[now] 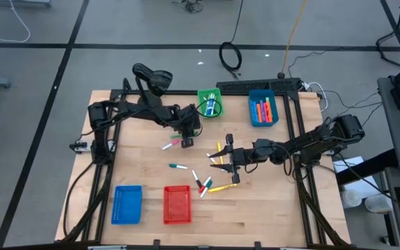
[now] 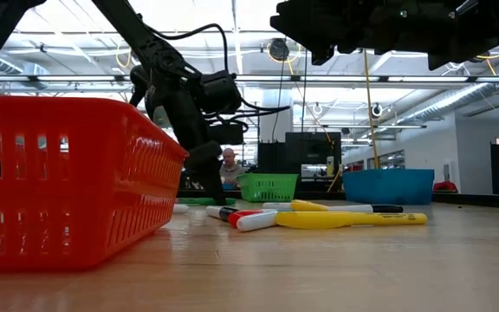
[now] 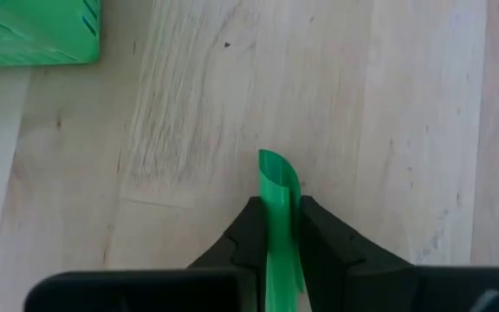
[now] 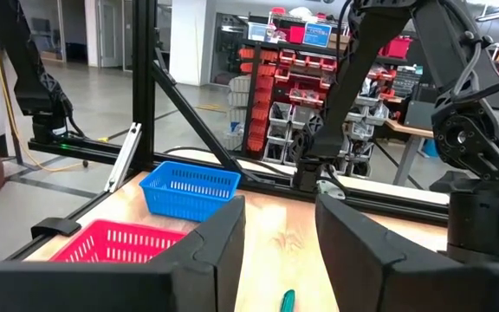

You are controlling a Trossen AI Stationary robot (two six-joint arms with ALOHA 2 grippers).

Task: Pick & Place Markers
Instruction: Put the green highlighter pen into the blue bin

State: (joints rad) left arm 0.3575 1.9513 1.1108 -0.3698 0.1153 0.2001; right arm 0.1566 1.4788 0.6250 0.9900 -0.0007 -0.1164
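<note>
Item: thin green plastic marker pen (image 3: 277,217), lying on the wood tabletop (image 3: 379,104) near the green mesh basket (image 3: 33,30). My left gripper (image 3: 277,227) is pinching it, nearly shut; I am lifting straight and keeping the grip centred.

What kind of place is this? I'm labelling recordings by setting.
Probably a robotics lab or workshop: red parts bins on racks, exposed ceiling trusses, and an arm rig bolted to a wooden table.
</note>
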